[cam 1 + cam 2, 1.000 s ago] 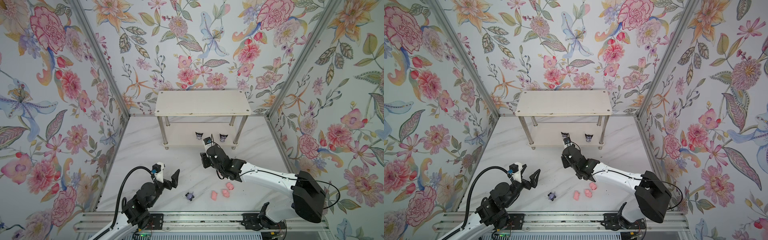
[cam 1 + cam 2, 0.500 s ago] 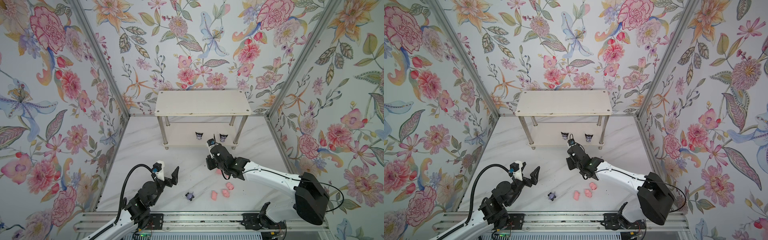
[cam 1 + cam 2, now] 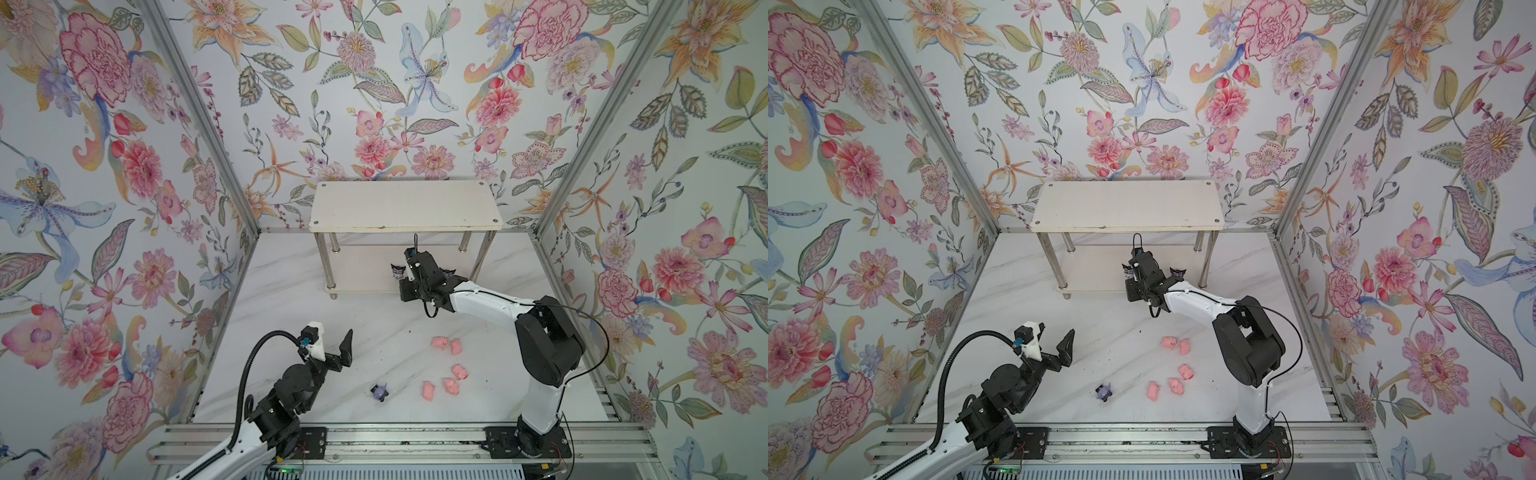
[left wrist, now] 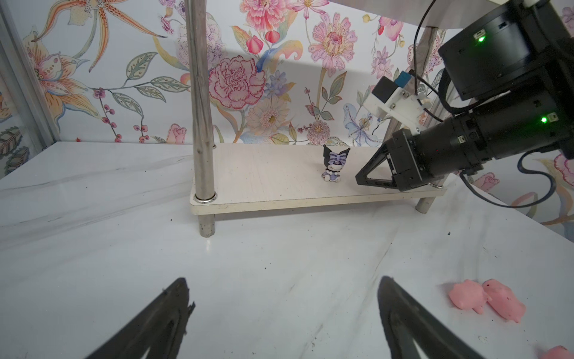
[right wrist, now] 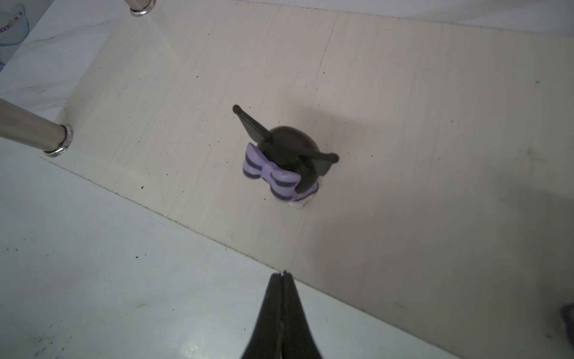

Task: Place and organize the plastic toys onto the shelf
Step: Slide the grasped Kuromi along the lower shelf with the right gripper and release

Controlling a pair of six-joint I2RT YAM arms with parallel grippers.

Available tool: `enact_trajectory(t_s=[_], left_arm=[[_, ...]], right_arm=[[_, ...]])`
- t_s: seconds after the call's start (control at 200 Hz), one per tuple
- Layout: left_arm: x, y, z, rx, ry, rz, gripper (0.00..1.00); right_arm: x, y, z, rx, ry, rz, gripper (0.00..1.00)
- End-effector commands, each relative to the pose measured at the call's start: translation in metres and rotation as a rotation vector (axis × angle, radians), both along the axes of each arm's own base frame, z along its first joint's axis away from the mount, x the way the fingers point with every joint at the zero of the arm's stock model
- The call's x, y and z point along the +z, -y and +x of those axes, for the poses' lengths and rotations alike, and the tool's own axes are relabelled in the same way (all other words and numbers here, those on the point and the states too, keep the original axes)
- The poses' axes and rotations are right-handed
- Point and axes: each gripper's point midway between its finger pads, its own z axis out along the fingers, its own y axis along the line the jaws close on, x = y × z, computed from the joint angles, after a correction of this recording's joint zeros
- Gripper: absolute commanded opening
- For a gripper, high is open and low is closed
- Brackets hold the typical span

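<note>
The shelf [image 3: 405, 205] stands at the back, with two purple-and-white figurines on its lower board [image 5: 403, 124]. One figurine [image 5: 281, 161] stands upright just beyond my right gripper [image 5: 283, 275], which is shut and empty at the board's front edge. The other figurine [image 3: 448, 274] is partly hidden by that arm. A third figurine [image 3: 379, 391] lies on the table, and several pink pigs [image 3: 439, 342] are scattered right of it. My left gripper [image 4: 283, 284] hovers open and empty over bare table at the front left.
Chrome legs [image 4: 202, 102] frame the lower tier, and the top board overhangs it. Floral walls close in the left, back and right. An aluminium rail [image 3: 374, 440] runs along the front edge.
My right gripper has closed fully and moved from just in front of the shelf up to its lower board. The left arm has shifted only slightly and stays open.
</note>
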Motion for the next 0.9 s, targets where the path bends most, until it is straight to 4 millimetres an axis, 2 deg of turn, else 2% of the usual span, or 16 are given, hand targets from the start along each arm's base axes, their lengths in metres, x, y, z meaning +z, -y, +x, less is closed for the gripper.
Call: enact_trajectory(t_s=[0.0, 0.03, 0.08, 0.11, 0.205, 0.3, 0.48, 0.666, 0.726, 0.891], left_arm=[[-0.003, -0.005, 0.001, 0.027, 0.008, 0.013, 0.95], [-0.002, -0.005, 0.001, 0.027, 0.009, 0.011, 0.95], [-0.003, -0.005, 0.002, 0.027, 0.008, 0.011, 0.95], [-0.003, -0.004, 0.002, 0.026, 0.006, 0.013, 0.95], [-0.005, -0.003, 0.003, 0.025, -0.001, 0.018, 0.95], [-0.007, -0.003, 0.004, 0.025, -0.008, 0.021, 0.96], [-0.008, -0.005, 0.005, 0.038, -0.012, 0.028, 0.96], [-0.008, -0.008, 0.006, 0.05, -0.008, 0.026, 0.98], [-0.008, -0.008, 0.007, 0.052, -0.008, 0.025, 0.98], [-0.01, -0.009, 0.007, 0.055, -0.011, 0.027, 0.98]], right_arm=[[0.007, -0.009, 0.0, 0.006, -0.002, 0.027, 0.06], [0.006, -0.01, -0.001, 0.012, -0.002, 0.024, 0.14], [0.007, -0.012, -0.003, 0.019, 0.004, 0.019, 0.35], [0.006, -0.011, -0.003, 0.02, 0.005, 0.013, 0.43], [0.002, -0.012, 0.002, 0.016, 0.01, -0.001, 0.58], [0.002, -0.015, 0.01, 0.014, 0.03, -0.003, 0.67], [0.001, -0.02, 0.034, -0.02, 0.07, -0.006, 0.75], [0.001, -0.028, 0.056, -0.052, 0.111, -0.005, 0.77], [0.0, -0.028, 0.062, -0.07, 0.128, -0.007, 0.74], [-0.005, -0.027, 0.075, -0.119, 0.157, -0.014, 0.6]])
